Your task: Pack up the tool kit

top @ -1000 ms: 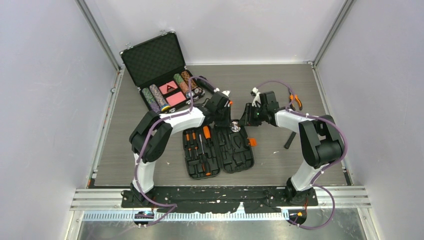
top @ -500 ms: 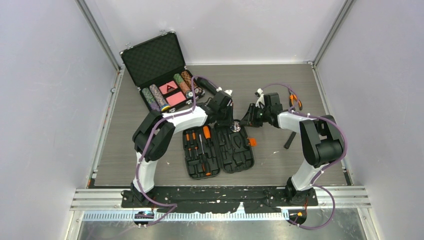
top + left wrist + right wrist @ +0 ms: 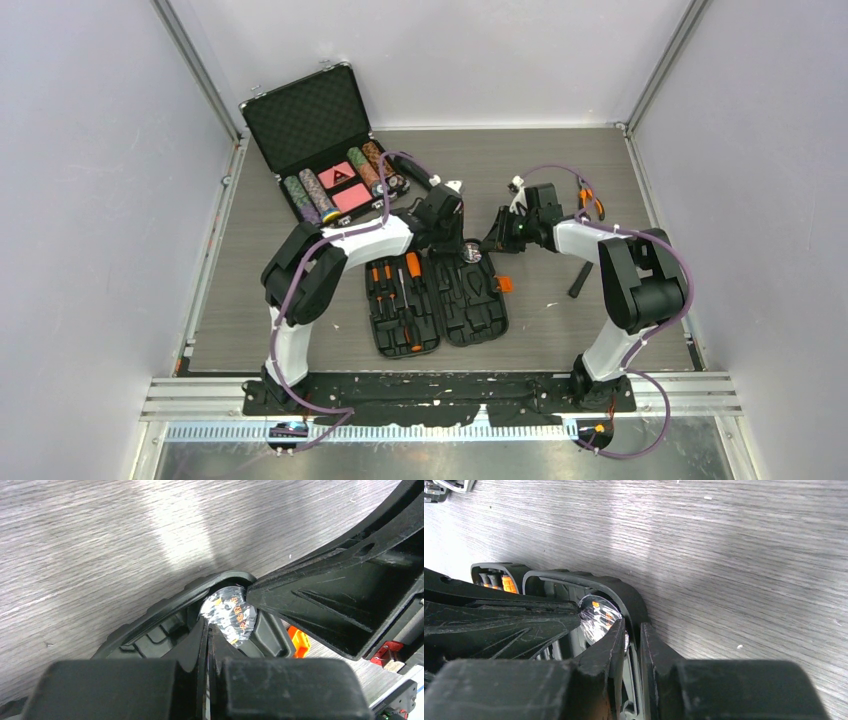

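Left gripper (image 3: pixel 207 630), clenched empty, is touching a small shiny silvery object (image 3: pixel 227 615) at the far end of the open black ribbed plastic case (image 3: pixel 165 599), mid-table. Right gripper (image 3: pixel 631 626), grip unclear, is straddling that rim; it should be nudging gently.

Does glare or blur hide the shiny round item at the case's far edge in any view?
Left wrist: glare band on the table, shiny item sharp. Right wrist: same streak, item reflective and not legible. Top external: even light, item tiny.
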Action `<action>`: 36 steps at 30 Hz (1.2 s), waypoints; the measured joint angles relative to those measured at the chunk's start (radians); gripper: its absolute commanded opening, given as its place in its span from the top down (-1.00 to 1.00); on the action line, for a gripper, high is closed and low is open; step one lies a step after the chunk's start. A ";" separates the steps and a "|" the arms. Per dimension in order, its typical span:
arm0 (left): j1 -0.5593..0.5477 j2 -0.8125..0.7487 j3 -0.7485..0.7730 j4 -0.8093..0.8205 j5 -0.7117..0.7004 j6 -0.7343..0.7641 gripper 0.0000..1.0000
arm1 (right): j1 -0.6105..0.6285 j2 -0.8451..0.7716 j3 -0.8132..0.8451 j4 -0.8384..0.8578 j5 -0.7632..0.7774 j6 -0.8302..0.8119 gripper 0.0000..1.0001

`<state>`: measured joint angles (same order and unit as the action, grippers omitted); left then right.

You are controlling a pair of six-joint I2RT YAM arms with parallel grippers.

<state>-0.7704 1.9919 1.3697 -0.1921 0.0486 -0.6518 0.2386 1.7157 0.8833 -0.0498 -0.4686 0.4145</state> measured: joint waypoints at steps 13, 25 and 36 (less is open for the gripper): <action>-0.002 -0.002 -0.002 -0.007 -0.019 -0.003 1.00 | 0.007 0.000 0.011 -0.018 0.015 -0.019 0.60; -0.027 0.006 -0.011 0.001 -0.069 -0.040 1.00 | 0.010 -0.001 0.016 -0.027 0.033 -0.019 0.61; -0.034 -0.034 -0.101 0.106 -0.097 -0.071 1.00 | 0.037 -0.025 -0.007 -0.006 0.076 -0.014 0.54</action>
<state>-0.8040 1.9575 1.2682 -0.0864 -0.0486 -0.7231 0.2760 1.6905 0.8764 -0.0559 -0.3927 0.4000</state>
